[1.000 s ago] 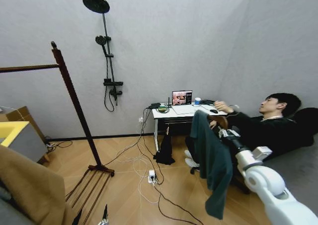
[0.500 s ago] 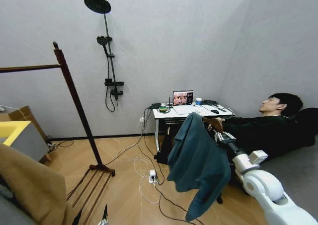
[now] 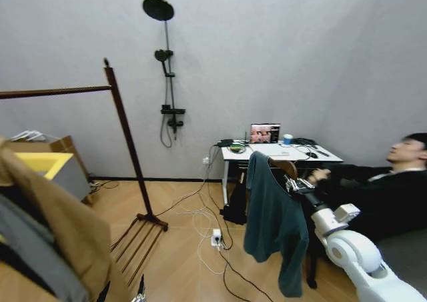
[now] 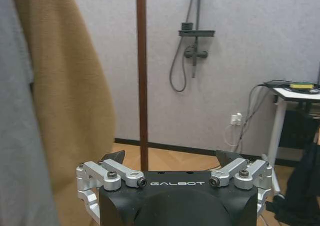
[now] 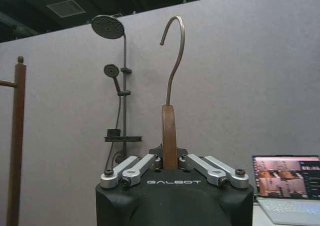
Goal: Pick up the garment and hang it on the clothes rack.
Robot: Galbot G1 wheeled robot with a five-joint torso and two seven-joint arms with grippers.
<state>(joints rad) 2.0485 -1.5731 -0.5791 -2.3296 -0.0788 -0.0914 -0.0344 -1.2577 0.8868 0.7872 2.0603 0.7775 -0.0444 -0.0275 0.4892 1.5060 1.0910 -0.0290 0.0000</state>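
From the head, the right gripper (image 3: 291, 179) carries the garment (image 3: 272, 223) out at arm's length, well right of the clothes rack (image 3: 127, 142); it should travel left high enough that the hook can clear the top rail (image 3: 57, 91), and slowly, so the hem hangs quiet. The left wrist shows the left gripper (image 4: 176, 175) idle and spread wide on nothing, 1 rack post beyond it. The right wrist shows the jaws pinched on the wooden hanger (image 5: 170, 136); keep its hook (image 5: 175, 56) upright.
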